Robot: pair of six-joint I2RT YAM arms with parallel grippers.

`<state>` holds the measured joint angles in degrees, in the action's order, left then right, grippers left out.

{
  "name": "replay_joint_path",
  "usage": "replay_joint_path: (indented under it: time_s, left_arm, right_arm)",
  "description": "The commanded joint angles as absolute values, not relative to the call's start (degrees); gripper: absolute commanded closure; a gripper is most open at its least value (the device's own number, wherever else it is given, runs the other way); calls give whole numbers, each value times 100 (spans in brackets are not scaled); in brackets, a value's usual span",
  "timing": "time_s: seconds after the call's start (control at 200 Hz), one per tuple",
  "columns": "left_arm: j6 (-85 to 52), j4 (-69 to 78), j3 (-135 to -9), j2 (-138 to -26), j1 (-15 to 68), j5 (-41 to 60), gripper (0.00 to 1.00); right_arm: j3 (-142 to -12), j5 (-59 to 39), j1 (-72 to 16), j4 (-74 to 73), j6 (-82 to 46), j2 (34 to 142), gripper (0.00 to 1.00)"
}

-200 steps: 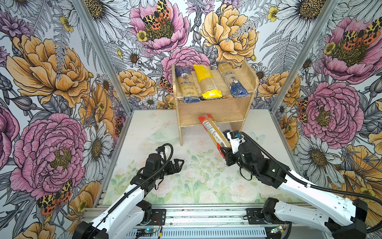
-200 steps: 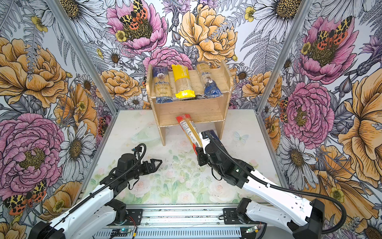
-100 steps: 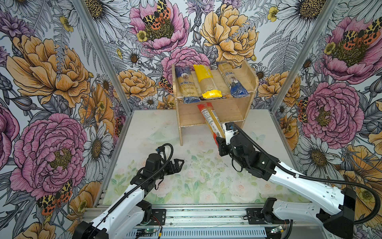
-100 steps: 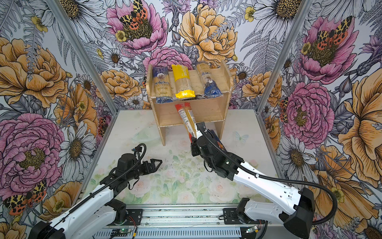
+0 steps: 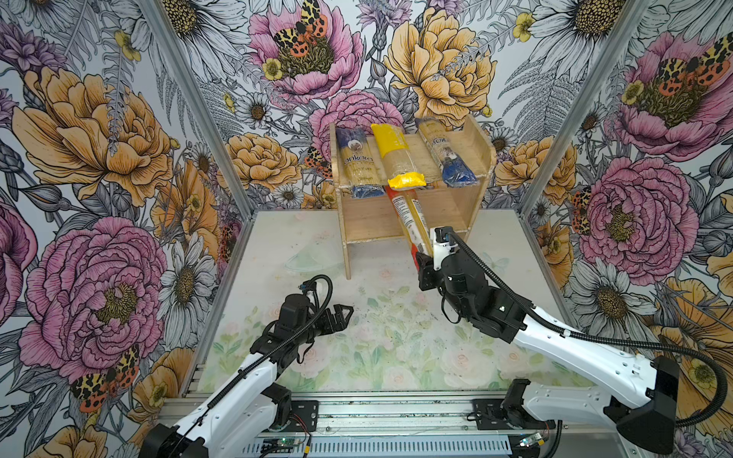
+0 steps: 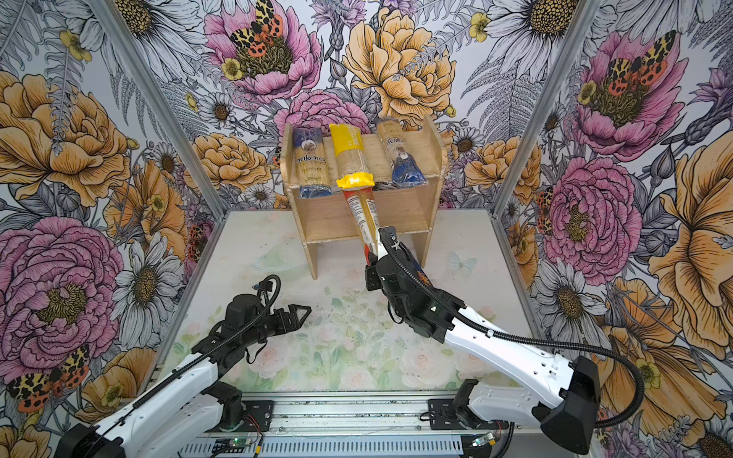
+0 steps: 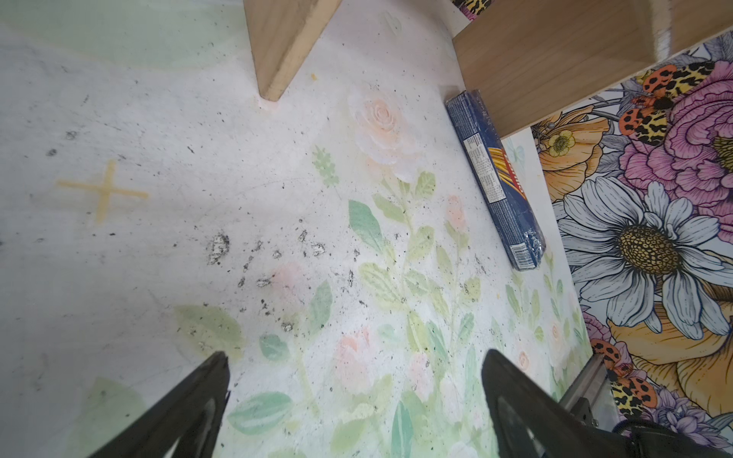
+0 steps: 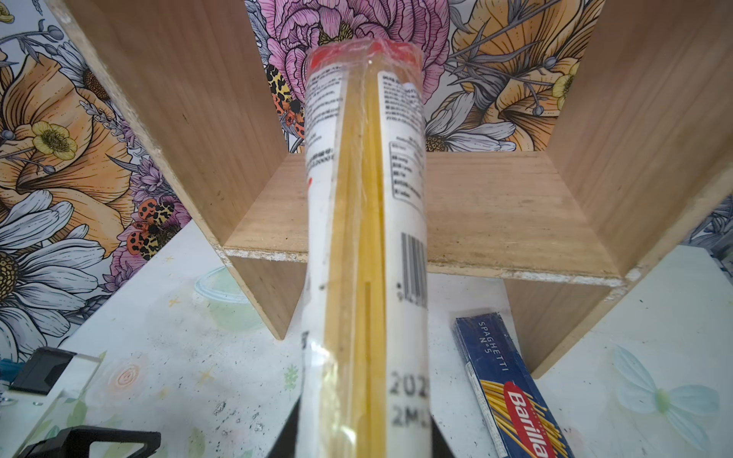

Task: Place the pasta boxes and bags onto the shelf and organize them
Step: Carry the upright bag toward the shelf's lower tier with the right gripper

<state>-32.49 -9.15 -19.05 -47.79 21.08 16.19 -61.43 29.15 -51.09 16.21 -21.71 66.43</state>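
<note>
Okay, right hand (image 5: pixel 425 255) pinches near end of red-ended pack (image 5: pixel 409 218), tip under shelf (image 5: pixel 482 158) upper tier. Tilted, it may snag overhanging yellow-ended bag (image 5: pixel 400 158), knocking it off. Left hand (image 5: pixel 342 315) spread.

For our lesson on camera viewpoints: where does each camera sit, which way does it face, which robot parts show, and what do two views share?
Top views: high at the front, looking down at the shelf; both arms show.
Left wrist: on the left arm, facing the table and shelf legs; the open left gripper shows.
Right wrist: on the right arm, facing the shelf's lower tier along the red-ended pack; the right gripper, shut on it, barely shows.
Shared: both wrist views show the Barilla pack on the table.
</note>
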Motion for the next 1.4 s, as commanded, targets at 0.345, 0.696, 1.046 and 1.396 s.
replay_joint_path:
  time_s: [0.345, 0.696, 1.046, 1.396]
  left_arm:
    - [-3093, -771, -1835, -4786, 2043, 1766, 1]
    - [-3052, -758, -1831, -4816, 2004, 1801, 1]
    - [-3006, -745, -1837, -4869, 1942, 1866, 1]
    - [-2953, -703, -1854, -4913, 1881, 1916, 1]
  right_arm:
    - [-6844, 3423, -5125, 18, -1912, 7014, 100]
    - [-7079, 3512, -5085, -61, -2038, 7467, 100]
    - [-7208, 3543, -4944, -255, -2282, 7878, 100]
    - [-7503, 3535, -4865, -359, -2433, 8395, 100]
